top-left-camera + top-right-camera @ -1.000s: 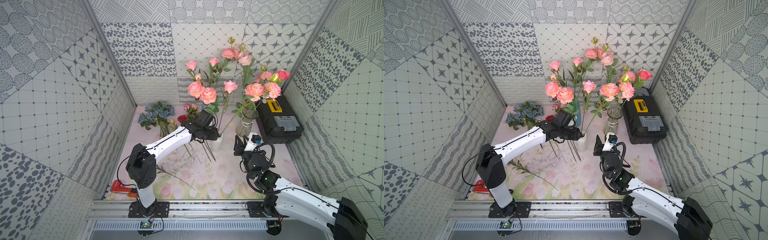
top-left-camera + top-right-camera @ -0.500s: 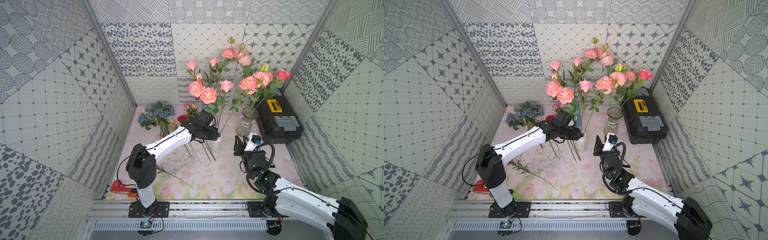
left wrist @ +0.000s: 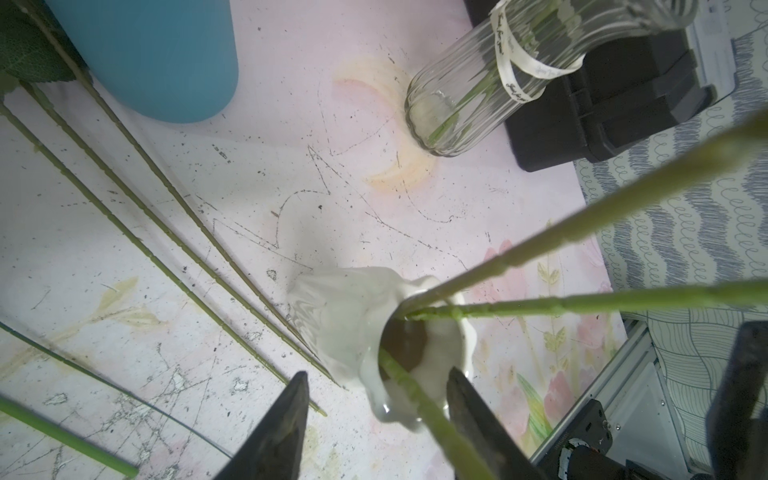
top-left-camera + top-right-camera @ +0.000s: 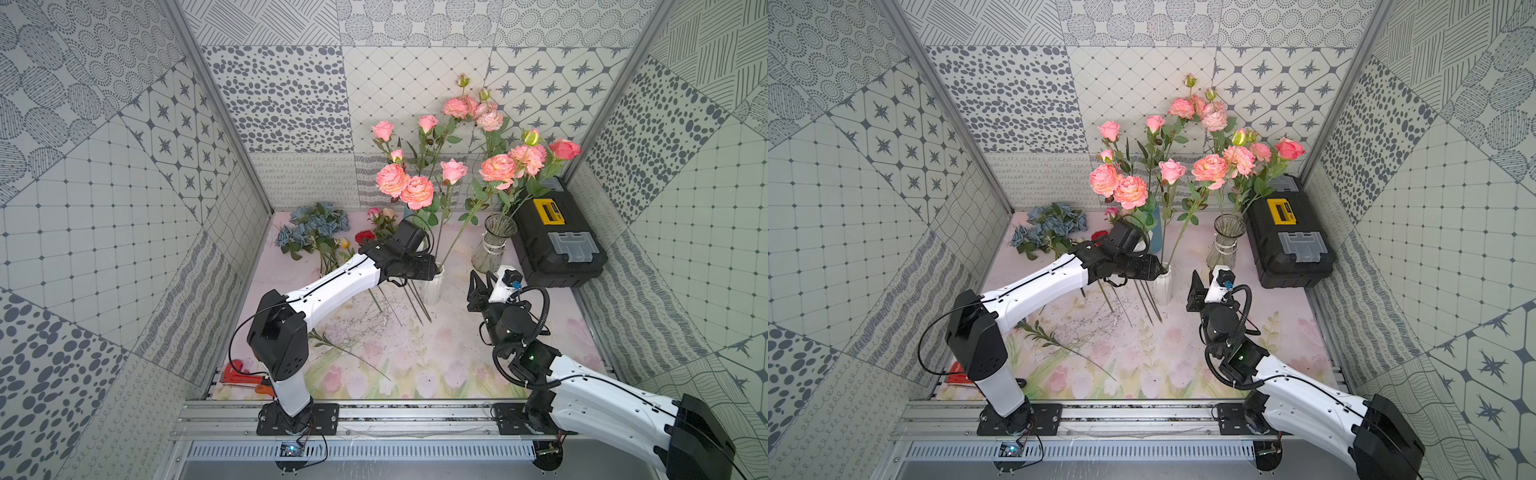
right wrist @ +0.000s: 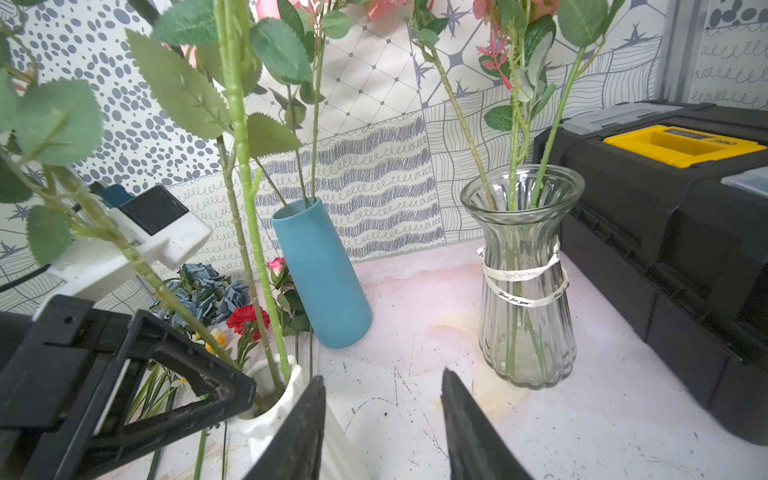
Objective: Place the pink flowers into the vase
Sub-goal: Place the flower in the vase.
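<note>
Now then, in both top views the arms are parked but the bouquet is not. The salmon spray, which hung out over the black toolbox a second ago, has swung back toward upright, and its stem runs down into the white vase. The left end effector sits right at that vase's rim, just where it was. The right end effector waits near the vase on the far side, unmoved. The pink flowers are shared among the white vase, the glass vase and a blue vase behind. A few loose stems lie on the bench, ending beside the white vase's foot, with their heads hidden behind the arm.

Over to the left wrist: the left end effector has its jaws about half apart, astride one green stem that dips into the mouth of the white vase. There is daylight beside that stem, so I read it as let go, not clamped. Two more stems lean out of the same mouth. The loose stems run off past the blue vase.

Right wrist: the right end effector is moderately open, with only bare bench between the jaws. The white vase is just off one finger, and the glass vase ahead has three stems in it.

My read: that stem has dropped home and settled, so this placement looks finished. The stems on the bench would be next.
</note>
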Controlling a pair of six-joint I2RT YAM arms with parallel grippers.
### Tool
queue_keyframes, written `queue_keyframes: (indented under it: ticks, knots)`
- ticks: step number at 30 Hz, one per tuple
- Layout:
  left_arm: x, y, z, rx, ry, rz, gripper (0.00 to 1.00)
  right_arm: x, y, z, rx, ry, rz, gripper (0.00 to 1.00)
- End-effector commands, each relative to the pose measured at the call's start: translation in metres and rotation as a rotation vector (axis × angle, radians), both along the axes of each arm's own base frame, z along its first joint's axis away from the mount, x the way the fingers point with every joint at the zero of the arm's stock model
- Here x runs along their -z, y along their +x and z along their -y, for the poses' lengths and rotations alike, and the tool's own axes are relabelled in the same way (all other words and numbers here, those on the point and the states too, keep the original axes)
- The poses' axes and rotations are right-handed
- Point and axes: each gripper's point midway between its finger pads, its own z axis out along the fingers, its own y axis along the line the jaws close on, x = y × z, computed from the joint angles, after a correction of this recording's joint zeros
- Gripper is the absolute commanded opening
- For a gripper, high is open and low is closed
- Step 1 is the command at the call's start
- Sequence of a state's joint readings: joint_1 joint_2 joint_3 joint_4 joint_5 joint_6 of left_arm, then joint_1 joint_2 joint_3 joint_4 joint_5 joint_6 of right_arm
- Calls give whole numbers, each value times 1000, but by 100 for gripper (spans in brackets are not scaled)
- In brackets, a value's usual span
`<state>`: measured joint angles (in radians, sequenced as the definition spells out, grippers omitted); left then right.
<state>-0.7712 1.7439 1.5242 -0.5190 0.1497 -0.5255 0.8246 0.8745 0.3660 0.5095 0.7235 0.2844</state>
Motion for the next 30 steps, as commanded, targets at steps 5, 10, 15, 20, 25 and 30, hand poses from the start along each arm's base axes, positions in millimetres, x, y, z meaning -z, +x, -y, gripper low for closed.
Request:
queue_keyframes:
  ticks: [5, 10, 15, 20, 25, 30]
  knots:
    - [-9, -3, 4, 18, -22, 25, 54, 2, 0, -2, -1, 23, 3, 46]
    - [-9, -5, 5, 21, -23, 21, 54, 2, 0, -1, 2, 24, 4, 47]
    - [-8, -9, 6, 25, -20, 18, 54, 1, 0, -1, 3, 25, 4, 47]
    - [-7, -12, 4, 21, -15, 20, 54, 1, 0, -1, 2, 29, 6, 47]
    - [-7, -15, 2, 16, -10, 20, 54, 1, 0, -1, 2, 29, 6, 47]
    - [-6, -16, 0, 13, -7, 21, 54, 2, 0, -1, 2, 27, 5, 47]
